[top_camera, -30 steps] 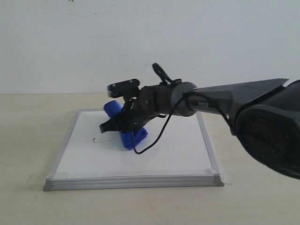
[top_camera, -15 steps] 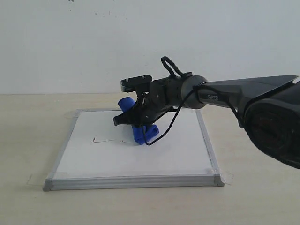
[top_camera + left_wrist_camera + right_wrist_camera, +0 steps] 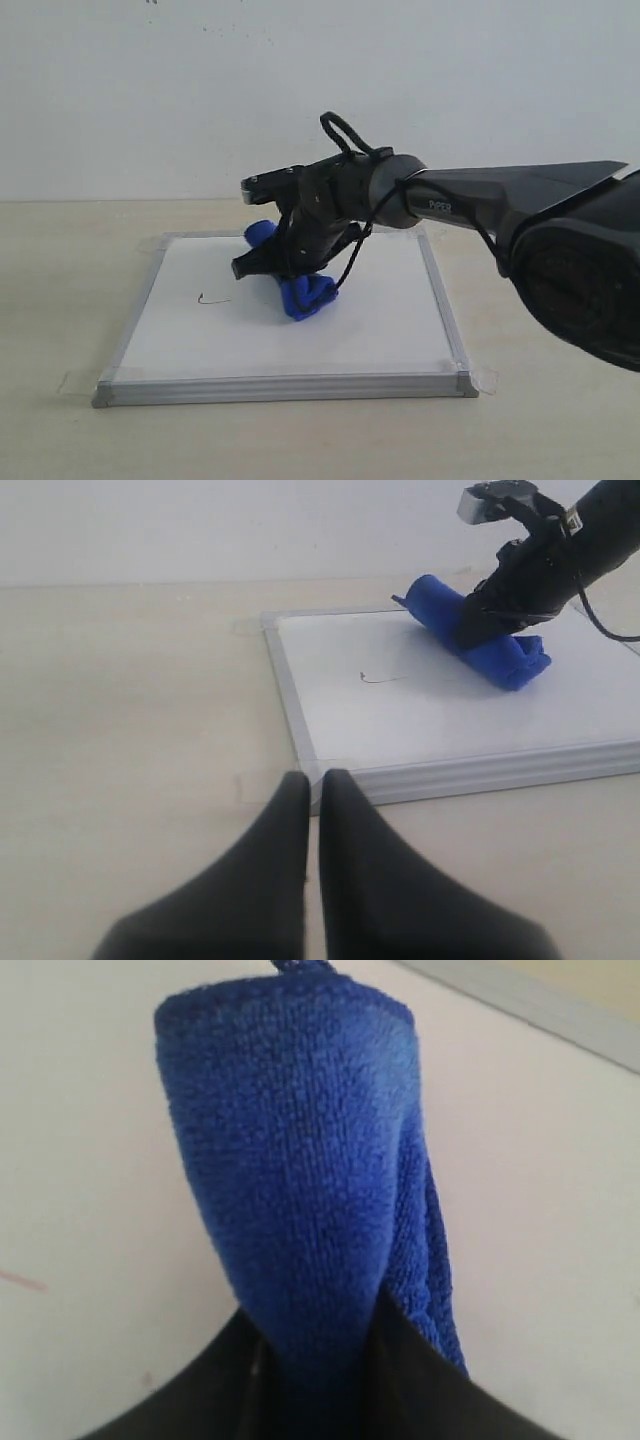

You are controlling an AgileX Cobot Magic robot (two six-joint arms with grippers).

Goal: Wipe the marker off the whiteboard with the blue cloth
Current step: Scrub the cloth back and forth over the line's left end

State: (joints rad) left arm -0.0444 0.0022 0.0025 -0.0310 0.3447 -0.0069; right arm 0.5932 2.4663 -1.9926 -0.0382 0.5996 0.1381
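The whiteboard [image 3: 380, 330] lies flat on the pale beige surface [image 3: 60, 300], with clear tape tabs at its corners. The right arm reaches from the right side over the board. Its gripper [image 3: 262, 264] is closed on the blue cloth [image 3: 305, 293]. In the right wrist view the cloth [image 3: 300, 1160] comes out from between the two dark fingers as a thick folded roll, with a little loop at its far end. The lower end of the roll touches the white area of the board, around the middle and a bit toward the far edge. The other end points up toward the far frame. A black cable hangs from the wrist in a loop beside the cloth.

The marker [image 3: 212, 298] is a short thin dark line with a small hook at one end. It lies on the left part of the board, near the cloth but apart from it, with bare white board between them. In the left wrist view the same line [image 3: 378, 678] is between the near left frame and the cloth [image 3: 500, 655].

The left gripper [image 3: 313, 780] is closed and holds nothing; only a thin slit shows between its two black fingers. It hangs over the bare surface, well back from the whiteboard [image 3: 420, 720], well apart from the right gripper [image 3: 490, 620].
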